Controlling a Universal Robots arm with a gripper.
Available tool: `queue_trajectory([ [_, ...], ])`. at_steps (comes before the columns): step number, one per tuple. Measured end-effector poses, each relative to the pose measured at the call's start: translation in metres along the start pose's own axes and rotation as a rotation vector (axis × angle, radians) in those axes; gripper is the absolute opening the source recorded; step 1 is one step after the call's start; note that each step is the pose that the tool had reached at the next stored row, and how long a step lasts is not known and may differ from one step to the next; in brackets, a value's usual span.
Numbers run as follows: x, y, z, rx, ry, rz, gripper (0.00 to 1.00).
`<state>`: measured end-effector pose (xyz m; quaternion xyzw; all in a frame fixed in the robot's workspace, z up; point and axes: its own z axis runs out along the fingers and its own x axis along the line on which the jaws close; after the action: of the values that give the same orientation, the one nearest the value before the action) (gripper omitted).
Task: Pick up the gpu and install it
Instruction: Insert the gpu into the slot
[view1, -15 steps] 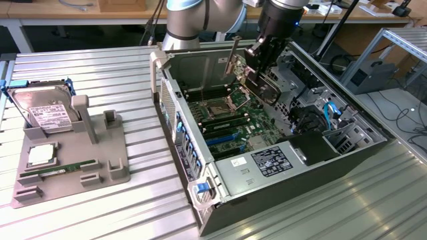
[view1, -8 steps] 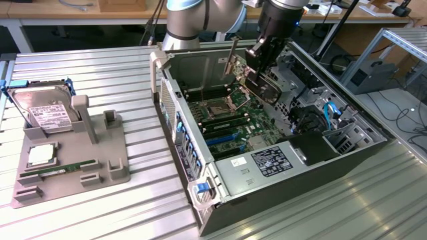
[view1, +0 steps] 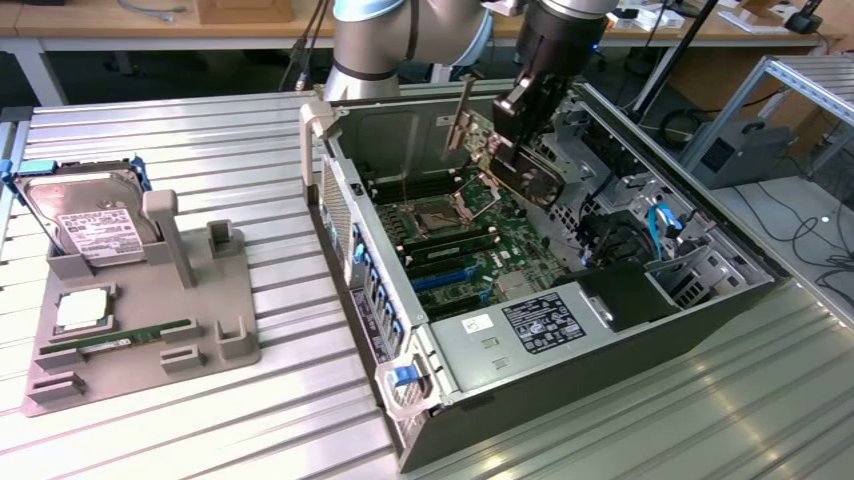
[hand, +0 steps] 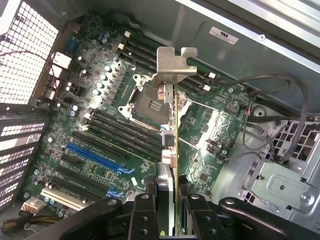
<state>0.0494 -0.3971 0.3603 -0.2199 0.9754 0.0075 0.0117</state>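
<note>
gpu (hand: 170, 95) clamped edge-on between partly closed fingers (hand: 145, 216).

The gpu (view1: 527, 180), clamped in the matt black hand (hand: 171, 200), is showing thin green circuit board and a black cooler. Its bracket (hand: 172, 65) is gleaming as bare silvery metal. Below the hand, the motherboard (hand: 100, 125) is shining glossy green, carrying a smooth blue plastic slot (hand: 96, 157). The computer case (view1: 587, 400) around the hand is looking like dull grey sheet metal, and the surface (view1: 160, 130) beyond it is showing ribbed, brushed aluminium.
</note>
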Motion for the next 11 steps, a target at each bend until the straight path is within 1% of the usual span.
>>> queue_trajectory([
  [6, 0.0000, 0.0000, 0.0001, -0.0006, 0.0004, -0.033, 0.27],
  [11, 0.0000, 0.0000, 0.0002, -0.0013, 0.0010, -0.071, 0.27],
])
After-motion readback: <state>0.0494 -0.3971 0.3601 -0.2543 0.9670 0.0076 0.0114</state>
